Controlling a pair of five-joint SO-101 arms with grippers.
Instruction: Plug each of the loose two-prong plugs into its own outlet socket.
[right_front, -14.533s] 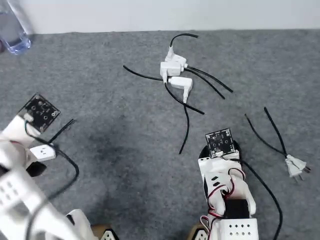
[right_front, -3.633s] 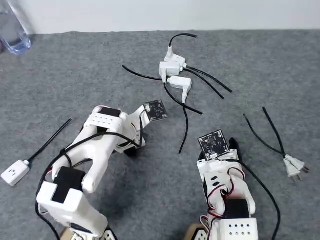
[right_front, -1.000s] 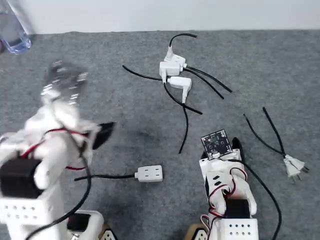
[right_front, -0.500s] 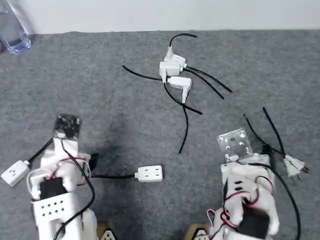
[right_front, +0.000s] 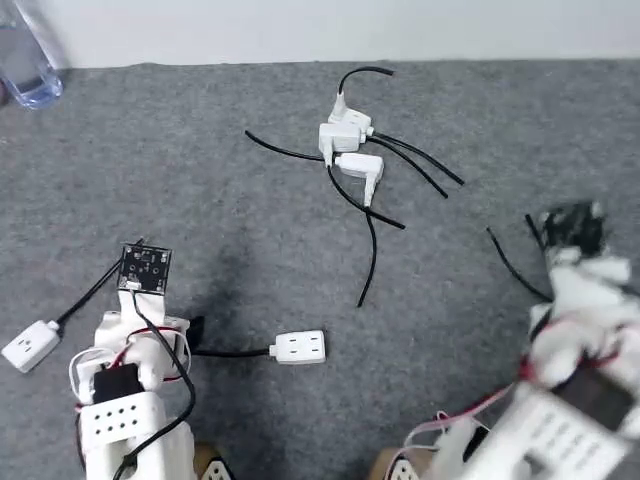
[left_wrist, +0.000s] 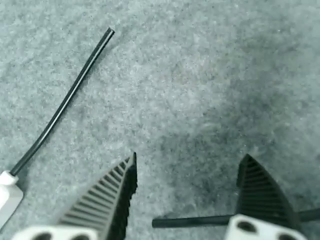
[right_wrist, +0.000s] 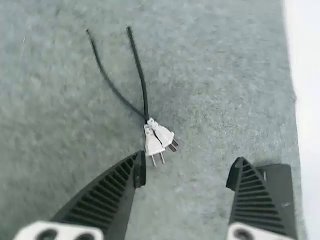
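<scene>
Surface: a grey felt-like mat (right_front: 250, 250) covers the table. A white strip (right_front: 330, 30) bounds its far edge, and the right wrist view shows a white border (right_wrist: 302, 75) close beside the plugs. A broad bare stretch of mat lies between the two arms and the far cluster.

Left gripper (left_wrist: 189, 167): fingers spread wide and holding nothing, low over bare mat. A thin black cord (left_wrist: 195, 220) crosses between the finger bases. In the high view the left arm (right_front: 125, 400) stands at the near left corner.

Right gripper (right_wrist: 189, 170): fingers released and empty, moving high above the plugs. The right arm (right_front: 575, 330) stands at the near right edge.

Count, task items:
- Loose plugs, two: first white two-prong plug (right_wrist: 154, 144) and second white two-prong plug (right_wrist: 166, 136). They lie touching, side by side, prongs toward the gripper, each trailing a black lead.
- Free sockets, two: one white rectangular outlet socket (right_front: 28, 345) at the near left edge and one white outlet socket with visible slots (right_front: 298, 347) between the arms, well apart from the plugs.
- One far cluster of joined white plug-and-socket pieces (right_front: 347, 140) with several black cord ends fanning out. The number of parts in it cannot be told.

Other: one clear plastic bottle (right_front: 25, 60) at the far left corner.
</scene>
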